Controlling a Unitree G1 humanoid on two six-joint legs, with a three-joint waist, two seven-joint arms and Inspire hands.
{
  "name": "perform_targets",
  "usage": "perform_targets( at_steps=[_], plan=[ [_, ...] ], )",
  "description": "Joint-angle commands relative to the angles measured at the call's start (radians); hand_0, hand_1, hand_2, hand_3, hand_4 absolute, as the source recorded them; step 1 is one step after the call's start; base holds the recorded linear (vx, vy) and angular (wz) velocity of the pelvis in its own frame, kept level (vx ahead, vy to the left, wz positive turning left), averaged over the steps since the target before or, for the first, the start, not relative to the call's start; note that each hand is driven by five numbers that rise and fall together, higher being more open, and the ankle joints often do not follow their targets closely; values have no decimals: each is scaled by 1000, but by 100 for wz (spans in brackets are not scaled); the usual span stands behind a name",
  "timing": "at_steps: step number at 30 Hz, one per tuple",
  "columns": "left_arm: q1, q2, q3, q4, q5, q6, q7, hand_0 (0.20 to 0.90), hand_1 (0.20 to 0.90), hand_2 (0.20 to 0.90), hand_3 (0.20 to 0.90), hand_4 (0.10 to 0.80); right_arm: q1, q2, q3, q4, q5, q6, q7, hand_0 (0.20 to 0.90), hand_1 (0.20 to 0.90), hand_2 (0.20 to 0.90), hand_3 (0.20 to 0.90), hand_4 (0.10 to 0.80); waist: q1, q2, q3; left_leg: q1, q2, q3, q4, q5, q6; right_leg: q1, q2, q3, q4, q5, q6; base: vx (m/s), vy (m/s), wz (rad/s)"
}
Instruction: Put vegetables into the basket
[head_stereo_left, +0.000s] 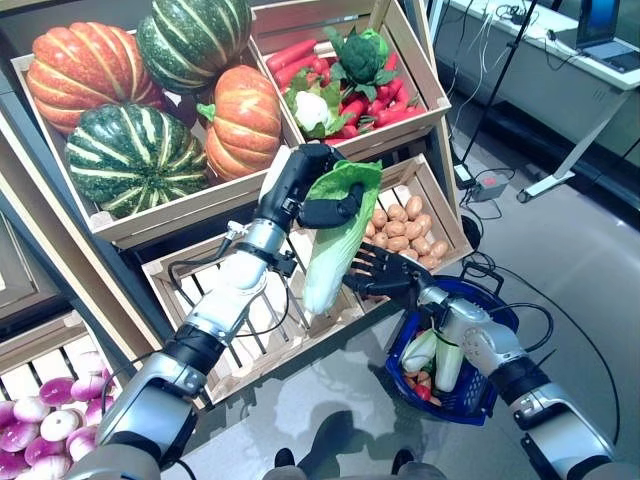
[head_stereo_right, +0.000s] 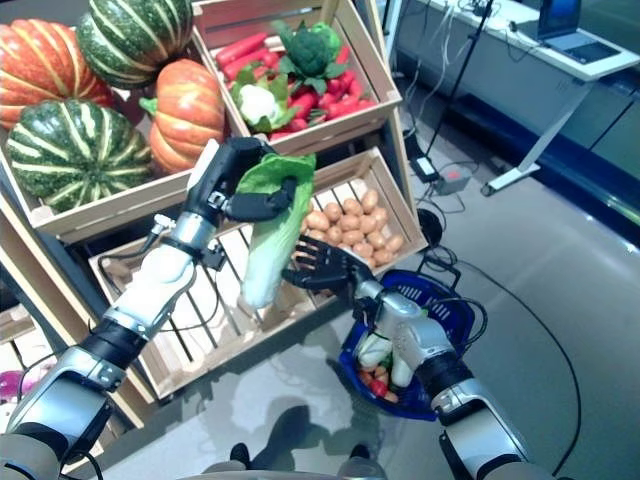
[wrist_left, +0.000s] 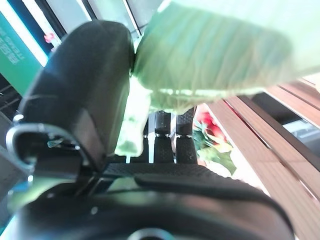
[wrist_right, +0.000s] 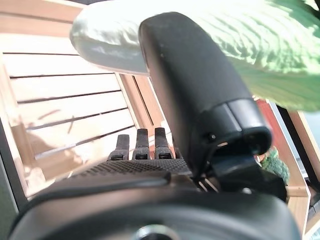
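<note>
My left hand (head_stereo_left: 312, 196) is shut on a long green and white cabbage (head_stereo_left: 335, 235) and holds it in the air, white stalk end down, in front of the stand's lower crate. Its fingers curl round the leafy top; the leaves show in the left wrist view (wrist_left: 215, 55). My right hand (head_stereo_left: 382, 270) is open with straight fingers right beside the cabbage's lower half; the cabbage shows in the right wrist view (wrist_right: 260, 50) over the thumb. The blue basket (head_stereo_left: 500, 322) stands on the floor below, holding pale green and white vegetables (head_stereo_left: 447, 360) and small red ones.
A slanted wooden stand with crates (head_stereo_left: 250, 320) fills the left and back. A white desk (head_stereo_left: 560, 70) with a laptop stands at the far right, with cables and a box (head_stereo_left: 490, 186) on the floor beside it. Grey floor lies to the right of the basket.
</note>
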Motion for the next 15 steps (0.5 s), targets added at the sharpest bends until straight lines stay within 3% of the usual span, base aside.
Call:
perform_targets(
  at_steps=[1, 9, 15],
  plan=[
    [-65, -90, 14, -96, -64, -80, 15, 300, 300, 300, 300, 400, -28, 93, 76, -8, 108, 1, 43, 900, 900, 900, 900, 800, 28, 6, -156, -42, 2, -32, -5, -20, -10, -5, -21, 27, 1, 7, -34, 9, -2, 9],
    [-62, -128, -12, -146, -75, -58, -12, 300, 300, 300, 300, 400, -34, 144, 90, 3, 293, 103, 152, 900, 900, 900, 900, 800, 39, 4, -159, -37, 3, -39, -5, -22, -12, 3, -23, 22, 1, 4, -33, 2, 0, 2],
    [-51, -132, -12, -132, -185, -39, -105, 300, 300, 300, 300, 400, -19, 170, 79, -30, 468, 132, 451, 900, 900, 900, 900, 800, 48, 7, -167, -31, 0, -49, -5, -27, -10, 13, -23, 17, 1, 0, -32, 16, 2, 6]
  ],
)
